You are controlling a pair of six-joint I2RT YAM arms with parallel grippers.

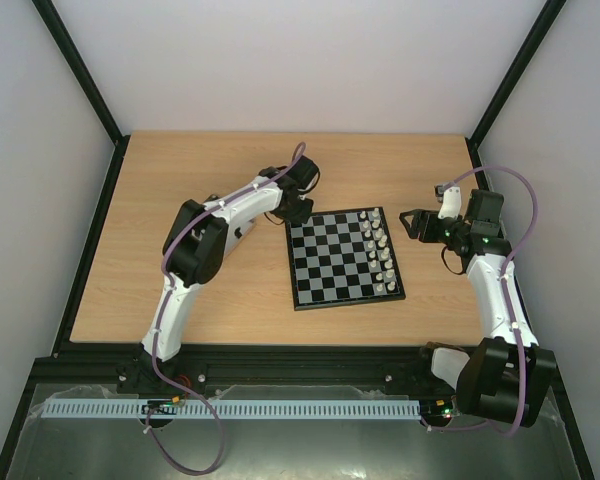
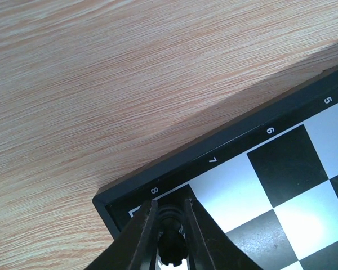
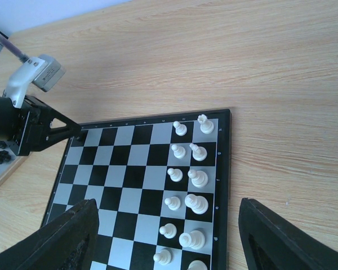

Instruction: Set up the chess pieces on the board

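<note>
White pieces (image 1: 380, 252) stand in two files along the board's (image 1: 325, 270) right edge, and your right gripper (image 3: 170, 242) hangs wide and empty beside that edge, apparently idle. At the far left corner your left gripper (image 2: 170, 209) pinches a black piece (image 2: 172, 247) narrowly, likely seating it by border numbers 8, 7, 6, 5.

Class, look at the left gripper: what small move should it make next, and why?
Probably open and lift away: the left gripper is closed on a black piece, seemingly resting on the corner square of the board, by the 8.
</note>
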